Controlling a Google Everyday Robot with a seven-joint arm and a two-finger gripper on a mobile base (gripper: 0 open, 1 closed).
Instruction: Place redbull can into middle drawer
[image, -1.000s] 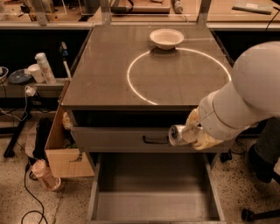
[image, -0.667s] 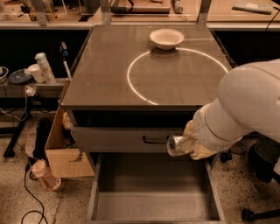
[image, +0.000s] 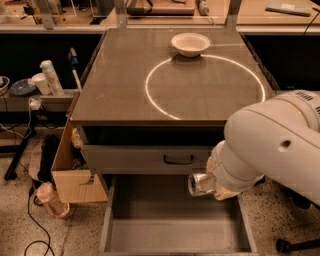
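1. The gripper (image: 209, 187) sits at the right of the scene, at the end of the bulky white arm (image: 275, 142). It is just below the closed drawer front (image: 140, 159) and to the right of its black handle (image: 178, 160).
2. It is clamped on the can (image: 199, 184), which lies on its side with one round end pointing left. The can touches no surface, so the grip alone carries it.
3. The can hangs over the far right part of the open drawer (image: 170, 225) and above its floor. That floor is bare grey metal with low walls at left and right.
4. The step in hand looks like the carry-in: the can is picked up and brought over the drawer, but not yet set down.
5. The next move calls for lowering the can toward the floor, keeping off the right wall and the drawer front above. A slight shift left and nearer would give more room.
6. The release wants care — a can let go on its side may roll across the flat floor, so it should be low, or touching, before the grip loosens.
7. The white bowl (image: 190, 44) on the far side of the cabinet top (image: 120, 95) is well apart from all this, as is the cardboard box (image: 70, 170) at the left.
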